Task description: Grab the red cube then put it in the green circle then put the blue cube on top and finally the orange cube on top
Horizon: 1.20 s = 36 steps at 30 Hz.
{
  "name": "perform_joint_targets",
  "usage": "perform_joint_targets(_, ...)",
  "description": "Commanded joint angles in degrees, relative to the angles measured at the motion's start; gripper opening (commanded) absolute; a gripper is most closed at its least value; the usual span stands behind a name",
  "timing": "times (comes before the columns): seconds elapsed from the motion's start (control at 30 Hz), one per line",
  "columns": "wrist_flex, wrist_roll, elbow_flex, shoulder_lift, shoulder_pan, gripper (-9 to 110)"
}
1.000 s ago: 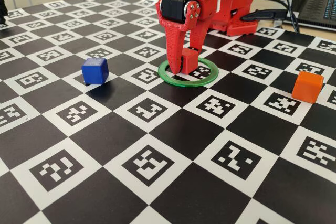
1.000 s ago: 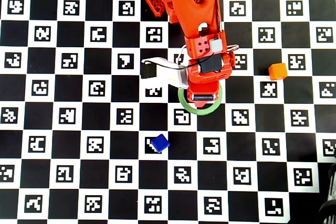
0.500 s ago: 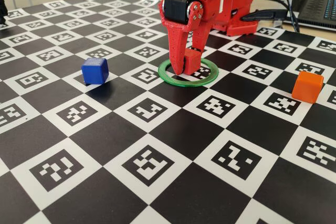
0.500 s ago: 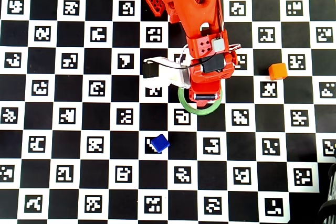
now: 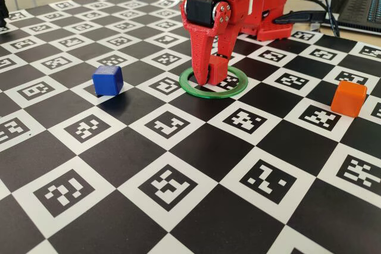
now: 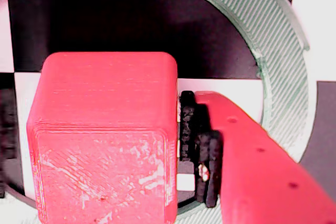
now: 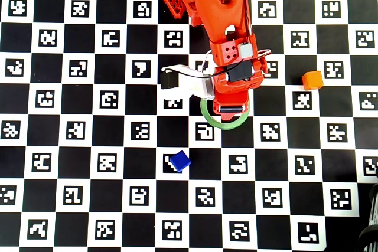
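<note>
**Wrist view: red cube at the ring, grip state unclear**

Wrist view, fingers first. One red finger (image 6: 262, 166) enters from the lower right, its black pad beside the right face of the red cube (image 6: 105, 135). A thin dark gap seems to separate pad and cube, and only the black pad of the opposite finger shows at the left edge, so I cannot tell whether the gripper (image 5: 209, 75) grips or has let go.

Cube sits inside the green circle (image 6: 278, 40), whose open centre shows the board beneath. The fixed view confirms it: cube low between the fingertips, within the ring (image 5: 237, 87).

Handling, judged: printed plastic, layer lines visible, so probably light, stiff and not fragile. Matte faces should hold under modest pressure. Best taken on two opposite flat faces, centred, avoiding the rounded edges. The ring looks thin and may shift if nudged.

Arm pose: wrist pitched steeply down, fingers near vertical over the ring, arm reaching from the board's far edge.

Blue cube (image 7: 180, 160) and orange cube (image 7: 312, 79) both lie well apart from the ring, untouched.
</note>
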Motion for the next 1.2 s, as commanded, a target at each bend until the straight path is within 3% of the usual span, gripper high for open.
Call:
perform_joint_targets(0.0, -0.8, -0.4, -0.5, 0.6, -1.0, 27)
perform_joint_targets(0.33, 2.7, -0.8, -1.8, 4.5, 0.3, 33)
perform_joint_targets(0.9, 29.9, -4.9, -25.8, 13.5, 6.1, 34)
perform_joint_targets(1.17, 34.5, -6.8, -31.1, 13.7, 8.3, 34)
